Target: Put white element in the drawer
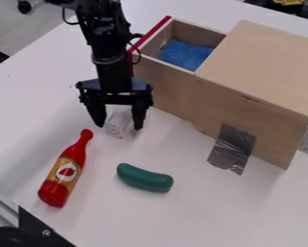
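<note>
at left, a red ketchup bottle [65, 172] lies slantwise on the worktop [182, 219], its cap directed towards my fingers [97, 114]. these hang point-down and well parted, one on either side of the white element [119, 121], which is on the worktop between the bottle and the wooden box [175, 94]. whether either finger touches it i cannot tell; no firm hold is evident. right of the bottle and nearer the camera lies a green toy cucumber [144, 177]. the drawer [142, 42] projects from the left end of the box, open at the top, with a blue cloth [185, 54] inside.

the step in hand, as i judge it, is the grasp. i should centre the element, close evenly until both sides bear on it, and test the hold with a slight lift. i should then rise straight, clear the drawer's side wall, and release over the cloth.

the element's long axis appears to run roughly from the box's left end towards the camera, leaning slightly left at the near end; partly screened by me, its tilt and which end is its front cannot be settled.
</note>
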Robot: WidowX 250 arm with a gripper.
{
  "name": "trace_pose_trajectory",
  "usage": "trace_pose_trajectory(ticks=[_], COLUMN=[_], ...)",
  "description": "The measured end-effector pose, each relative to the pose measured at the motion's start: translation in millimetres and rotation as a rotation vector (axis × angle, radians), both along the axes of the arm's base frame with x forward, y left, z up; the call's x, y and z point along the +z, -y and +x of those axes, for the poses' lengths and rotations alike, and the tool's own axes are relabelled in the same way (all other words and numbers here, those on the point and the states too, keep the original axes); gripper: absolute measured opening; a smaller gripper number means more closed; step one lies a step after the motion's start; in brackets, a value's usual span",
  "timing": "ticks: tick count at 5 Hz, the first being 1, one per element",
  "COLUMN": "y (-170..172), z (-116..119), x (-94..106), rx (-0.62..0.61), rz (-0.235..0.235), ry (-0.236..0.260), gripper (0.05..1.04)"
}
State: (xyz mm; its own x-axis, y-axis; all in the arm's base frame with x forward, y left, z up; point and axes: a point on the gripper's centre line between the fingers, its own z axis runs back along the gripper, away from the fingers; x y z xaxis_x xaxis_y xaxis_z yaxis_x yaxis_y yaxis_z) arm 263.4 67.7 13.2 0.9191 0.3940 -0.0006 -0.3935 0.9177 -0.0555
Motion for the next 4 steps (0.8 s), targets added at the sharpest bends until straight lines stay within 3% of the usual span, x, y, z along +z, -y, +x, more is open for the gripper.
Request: trace_pose_trajectory(ticks=[1,2,3,4], y=[4.0,3.6,0.2,-4.1], z=[7.8,7.4,11.7,11.6], x=[-1.7,-13.0,-15.6,-15.5], rx=[-0.027,-0.034,-0.031,-0.013], rz=[0.03,0.044,0.058,0.068], ry=[0.009,-0.012,-0.003,-0.005], gripper=[1.001,0.95,0.661,0.492])
